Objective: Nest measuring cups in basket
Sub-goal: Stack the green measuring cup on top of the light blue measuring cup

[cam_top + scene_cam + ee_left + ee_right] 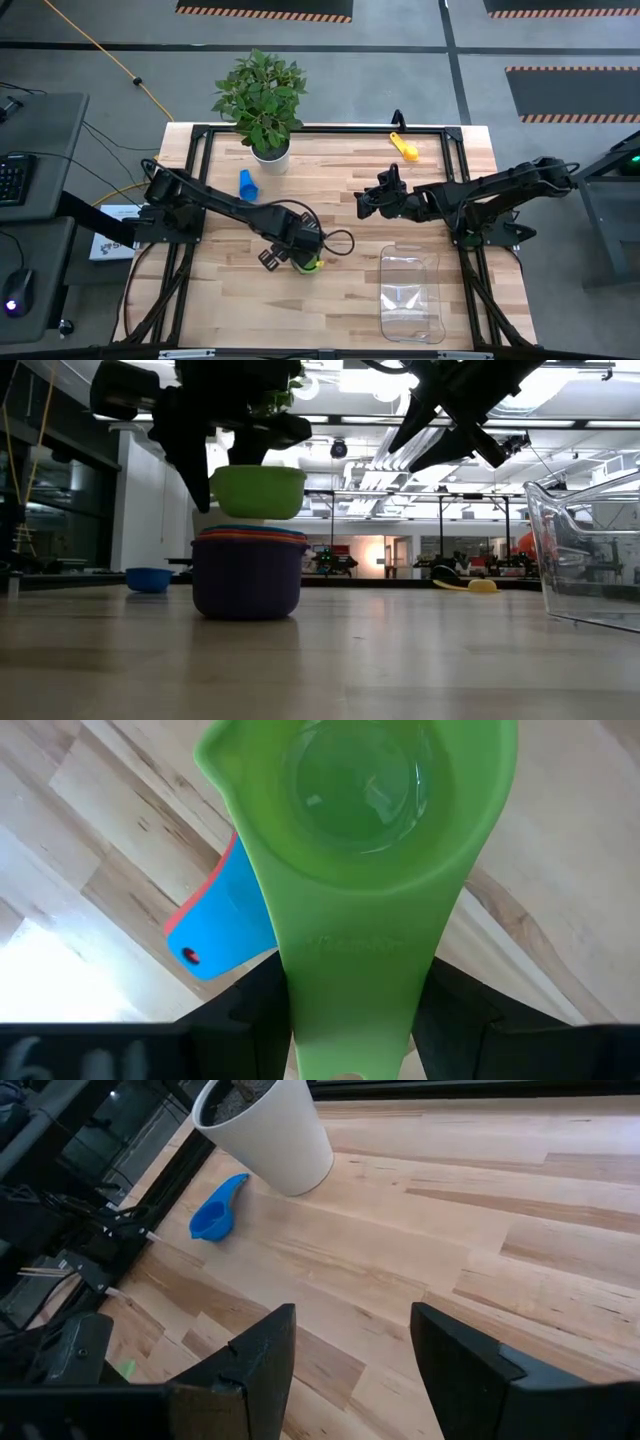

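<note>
My left gripper [295, 252] is shut on the green measuring cup [258, 492], which hangs just above a stack of nested cups [248, 575] standing on the table. The stack's outer cup is dark blue, with orange and red rims showing on top. In the left wrist view a blue and a red handle [215, 930] stick out below the green cup [360, 800]. A light blue cup [248, 185] lies near the white pot, and a yellow cup [405, 147] lies by the far edge. The clear basket [410, 295] stands at the near right. My right gripper [370, 200] hovers open over mid-table. My left gripper holds the green cup by its flat handle [350, 980], pinched between the two fingers [255, 1010]. The fingers lie along the handle. The cup is lifted clear and sits level, its mouth up, just over the stack's rims.
A potted plant in a white pot [270, 155] stands at the far side of the table, left of centre. The black frame rails [320, 128] run along the table's edges. Bare wood lies between the stack and the basket [590, 560].
</note>
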